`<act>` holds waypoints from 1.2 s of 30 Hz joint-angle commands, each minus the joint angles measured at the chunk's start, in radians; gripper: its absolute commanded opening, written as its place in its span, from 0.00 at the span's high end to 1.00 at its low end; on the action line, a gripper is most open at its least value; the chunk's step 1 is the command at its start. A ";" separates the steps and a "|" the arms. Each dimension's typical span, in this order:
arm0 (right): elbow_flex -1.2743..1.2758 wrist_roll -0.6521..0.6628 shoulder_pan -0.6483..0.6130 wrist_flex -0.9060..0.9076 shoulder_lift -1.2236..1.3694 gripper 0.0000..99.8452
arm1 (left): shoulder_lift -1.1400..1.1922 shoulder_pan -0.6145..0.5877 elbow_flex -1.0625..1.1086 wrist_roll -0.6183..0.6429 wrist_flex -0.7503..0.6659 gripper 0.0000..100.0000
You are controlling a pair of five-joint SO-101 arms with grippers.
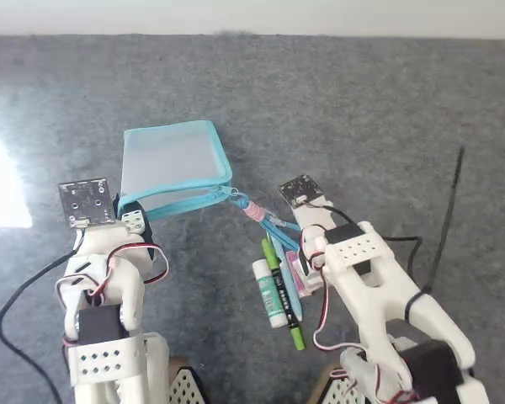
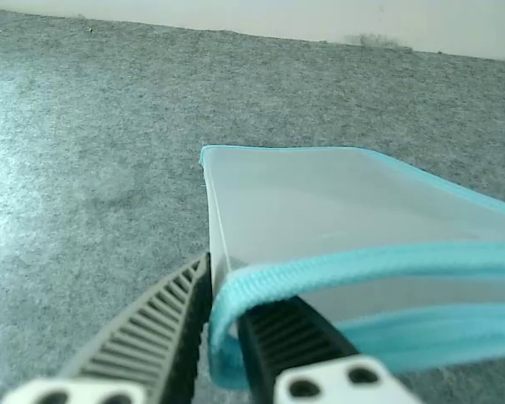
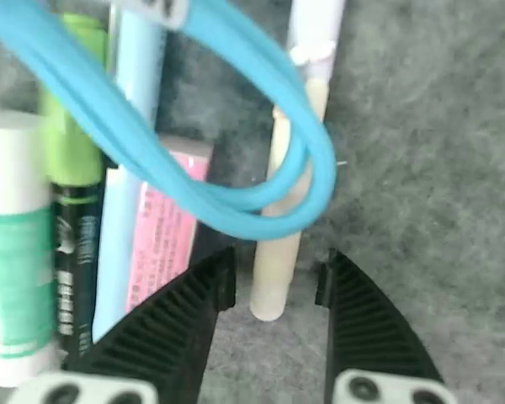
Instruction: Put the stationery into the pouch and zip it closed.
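A translucent pouch [image 1: 170,167] with teal zip trim lies at the table's middle, its mouth toward the arms. My left gripper [image 2: 225,296] is shut on the pouch's teal edge [image 2: 236,290] at the near left corner [image 1: 133,215]. To the right lies the stationery: a white-and-green glue stick [image 1: 269,295], a green pen [image 1: 283,296], a light blue pen [image 3: 133,126], a pink eraser [image 3: 162,240] and a cream stick [image 3: 276,269]. My right gripper [image 3: 273,284] is open just above them, one finger on each side of the cream stick's end. A blue strap loop [image 3: 236,160] from the zip pull crosses over them.
A thin black cable [image 1: 444,223] runs across the grey mat on the right. A pale wall borders the far edge of the table. Bare mat lies beyond the pouch and to both sides.
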 commanded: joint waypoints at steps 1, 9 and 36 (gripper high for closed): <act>-0.054 0.002 -0.001 -0.004 0.067 0.85 | 0.011 0.008 -0.015 -0.008 -0.031 0.99; -0.118 0.068 0.170 0.041 0.081 1.00 | 0.011 0.008 -0.015 -0.008 -0.031 0.99; -0.704 0.196 -0.263 0.869 -0.346 0.99 | 0.011 0.204 0.065 -0.055 -0.095 0.99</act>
